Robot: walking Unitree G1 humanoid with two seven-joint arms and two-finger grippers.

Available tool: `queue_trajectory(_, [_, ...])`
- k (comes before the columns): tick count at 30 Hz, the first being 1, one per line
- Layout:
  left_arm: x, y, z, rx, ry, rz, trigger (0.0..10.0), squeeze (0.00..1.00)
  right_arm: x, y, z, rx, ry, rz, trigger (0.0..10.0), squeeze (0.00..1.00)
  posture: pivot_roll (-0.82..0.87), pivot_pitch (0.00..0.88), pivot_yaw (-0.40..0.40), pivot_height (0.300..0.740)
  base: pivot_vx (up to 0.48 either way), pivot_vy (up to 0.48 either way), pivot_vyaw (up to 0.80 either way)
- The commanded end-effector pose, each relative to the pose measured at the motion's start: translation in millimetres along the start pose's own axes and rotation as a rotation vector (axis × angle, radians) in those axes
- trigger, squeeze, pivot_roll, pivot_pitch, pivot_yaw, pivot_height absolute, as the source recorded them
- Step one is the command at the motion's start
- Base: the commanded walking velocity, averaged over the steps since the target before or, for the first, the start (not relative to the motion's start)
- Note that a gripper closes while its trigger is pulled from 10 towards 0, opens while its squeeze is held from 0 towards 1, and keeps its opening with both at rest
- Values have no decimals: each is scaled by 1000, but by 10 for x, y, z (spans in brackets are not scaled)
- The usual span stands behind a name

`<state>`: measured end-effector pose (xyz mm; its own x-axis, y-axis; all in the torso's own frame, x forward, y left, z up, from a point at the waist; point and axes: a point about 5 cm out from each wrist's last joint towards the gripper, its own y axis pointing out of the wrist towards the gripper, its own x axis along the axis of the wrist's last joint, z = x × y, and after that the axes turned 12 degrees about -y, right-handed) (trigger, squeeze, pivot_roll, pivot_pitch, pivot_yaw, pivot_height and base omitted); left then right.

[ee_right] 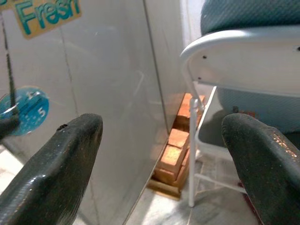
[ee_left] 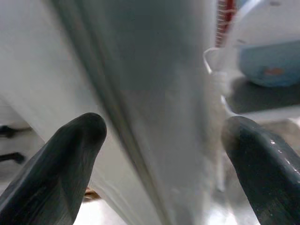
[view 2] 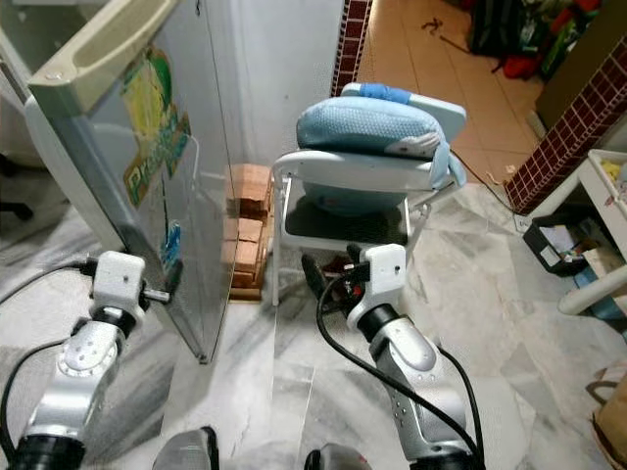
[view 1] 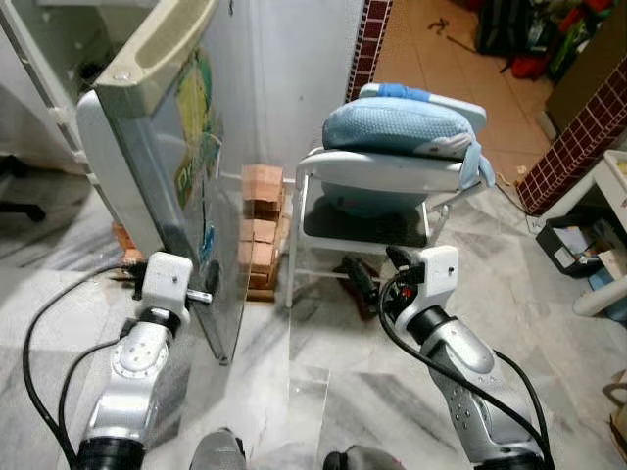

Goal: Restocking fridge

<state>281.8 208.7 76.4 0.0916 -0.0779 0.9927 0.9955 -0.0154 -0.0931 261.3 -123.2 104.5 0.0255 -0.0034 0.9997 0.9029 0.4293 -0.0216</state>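
Observation:
The fridge door stands swung open on my left, grey with a yellow-green sticker and a small blue one. My left gripper is at the door's free edge, low down. In the left wrist view its fingers stand open on either side of the door edge. My right gripper hangs open with nothing in it, low in front of the chair. The right wrist view looks past its fingers at the door's outer face.
A white folding chair with a light blue bag on it stands right of the door, close to my right gripper. Stacked bricks lie between door and chair. A low brick wall and a white shelf are at the right.

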Motion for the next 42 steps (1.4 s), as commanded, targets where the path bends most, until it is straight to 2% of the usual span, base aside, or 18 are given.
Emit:
queue_trajectory(1, [-33,8,201,91,21,10,10000,0,-17,-15,-71,-29,-15,4,10000,0,29,120,-70,740,0,0,0])
queue_trajectory(2, [-9,21,295,139,37,-2,10000,0,-18,-14,-81,-31,-19,3,10000,0,27,120,-70,740,0,0,0])
queue_trajectory(3, [17,19,472,216,34,-13,10000,0,-23,-21,-103,-39,-25,4,10000,0,28,120,-69,740,0,0,0])
queue_trajectory(5, [7,-12,620,278,48,-11,10000,0,-32,-27,-120,-44,-28,4,10000,0,29,122,-68,740,0,0,0])
queue_trajectory(9, [-42,-120,780,371,90,3,10000,0,-54,-35,-129,-52,-29,8,10000,0,31,124,-68,740,0,0,0])
queue_trajectory(12, [-124,-213,798,401,27,19,10000,0,-82,-40,-121,-55,-29,16,10000,0,37,127,-69,740,0,0,0])
queue_trajectory(16, [-167,-241,535,316,11,-10,10000,0,-129,-41,-109,-54,-38,32,10000,0,44,128,-73,740,0,0,0])
queue_trajectory(17, [-162,-225,396,275,-15,-19,10000,0,-127,-38,-131,-72,-54,33,10000,0,44,130,-74,740,0,0,0])
queue_trajectory(19, [-152,-209,289,240,-44,-21,10000,0,-132,-36,-162,-91,-62,40,10000,0,47,134,-77,740,0,0,0])
queue_trajectory(20, [-140,-179,153,188,-96,-13,10000,0,-157,-35,-191,-105,-61,64,10000,0,53,135,-78,740,0,0,0])
queue_trajectory(22, [-44,-134,-41,106,-84,-46,10000,0,-137,-49,-242,-160,-128,65,10000,0,49,144,-71,740,0,0,0])
queue_trajectory(26, [26,-133,-180,49,-97,-58,10000,0,-138,-85,-266,-170,-113,67,10000,0,44,152,-53,740,0,104,0])
queue_trajectory(27, [36,-144,-234,30,-88,-58,10000,0,-145,-125,-321,-227,-125,71,10000,0,37,151,-45,740,0,480,0])
queue_trajectory(30, [34,-155,-289,15,-68,-49,10000,0,-148,-182,-428,-330,-152,75,10000,0,40,138,-32,740,0,479,0])
queue_trajectory(33, [65,-167,-314,4,-84,-46,10000,0,-151,-250,-516,-424,-182,85,10000,0,14,130,-23,740,0,461,0])
queue_trajectory(42, [65,-167,-314,4,-84,-46,10000,0,-151,-250,-516,-424,-182,85,10000,0,14,130,-23,740,0,454,0])
